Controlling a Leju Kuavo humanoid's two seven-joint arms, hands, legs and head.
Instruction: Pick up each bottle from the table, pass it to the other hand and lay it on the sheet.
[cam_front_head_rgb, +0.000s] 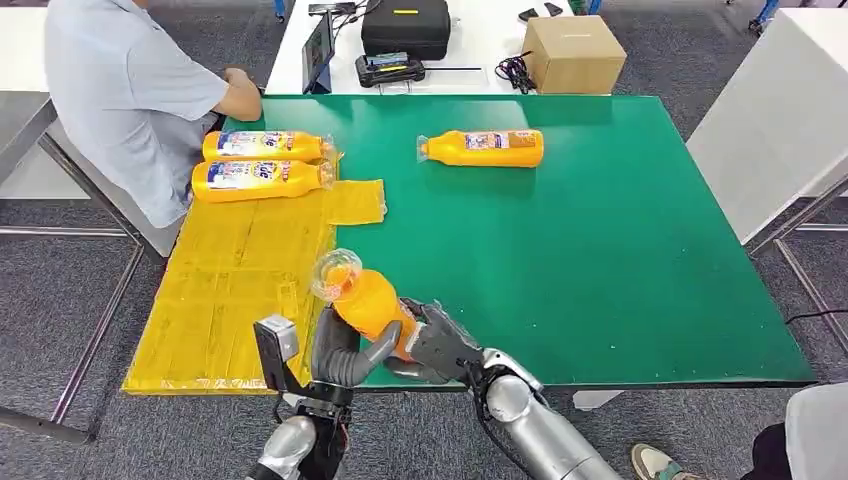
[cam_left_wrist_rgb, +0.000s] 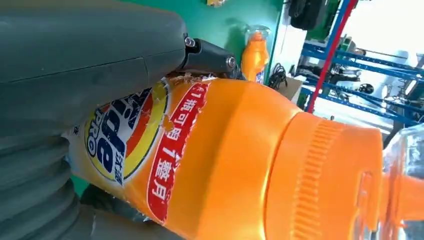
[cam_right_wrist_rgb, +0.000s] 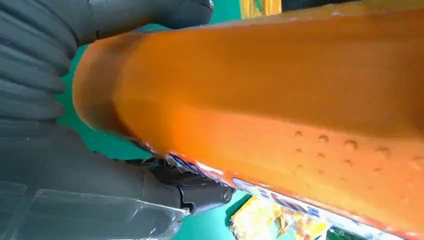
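Observation:
An orange bottle (cam_front_head_rgb: 366, 300) with a clear cap is held tilted above the table's near edge, cap pointing to the far left. My left hand (cam_front_head_rgb: 341, 356) grips its lower body from the left, and my right hand (cam_front_head_rgb: 436, 345) is around it from the right. Close up, the bottle (cam_left_wrist_rgb: 240, 160) shows a red and yellow label under my left hand (cam_left_wrist_rgb: 85, 65). My right hand's fingers stand open around the bottle (cam_right_wrist_rgb: 280, 100). Two bottles (cam_front_head_rgb: 262, 146) (cam_front_head_rgb: 262, 180) lie on the yellow sheet (cam_front_head_rgb: 240, 290). Another bottle (cam_front_head_rgb: 483, 148) lies on the green table (cam_front_head_rgb: 620, 260).
A person in a grey shirt (cam_front_head_rgb: 130, 90) sits at the table's far left corner, close to the sheet's bottles. Behind the green table stand a cardboard box (cam_front_head_rgb: 573, 52), a black case (cam_front_head_rgb: 405, 25) and a tablet (cam_front_head_rgb: 318, 50). A white table (cam_front_head_rgb: 780, 120) stands to the right.

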